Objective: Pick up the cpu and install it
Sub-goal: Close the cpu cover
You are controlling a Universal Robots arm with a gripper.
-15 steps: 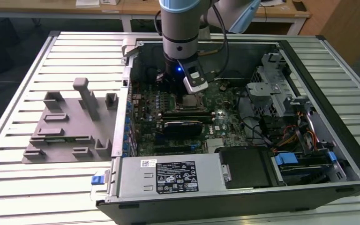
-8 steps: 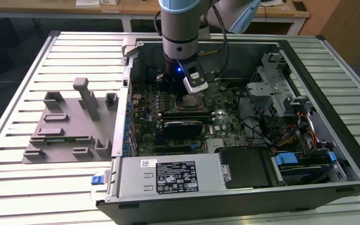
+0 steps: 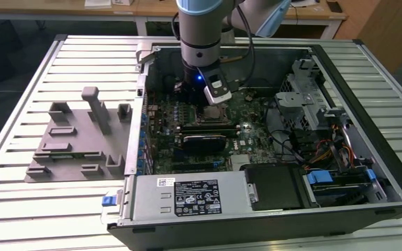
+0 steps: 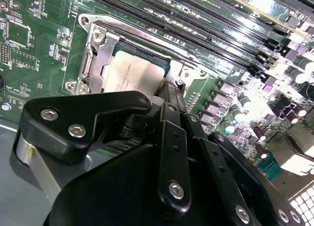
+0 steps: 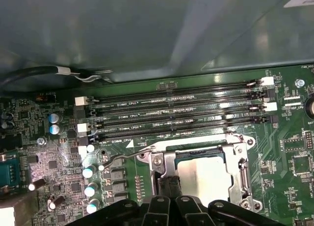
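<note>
Over the socket [image 5: 244, 159], the tool [image 5: 170, 186] sits with its tips together at the cpu's [image 5: 208, 176] edge.
Best to keep the chip flat and square to the socket, pressing lightly.

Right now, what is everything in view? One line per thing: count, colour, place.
table: one, pale slatted metal, under everything.
case: one, black, open on the table.
fixture: one, grey, on the table, at the exterior view's left of the case.
motherboard: one, green, inside the case.
memory slots: four, black, on the motherboard.
socket frame: one, silver, beside the memory slots.
cpu: one, silver-white, lying in the socket frame.
arm: one, silver and blue, reaching into the case.
end effector: one, black, tip at the cpu's edge.
</note>
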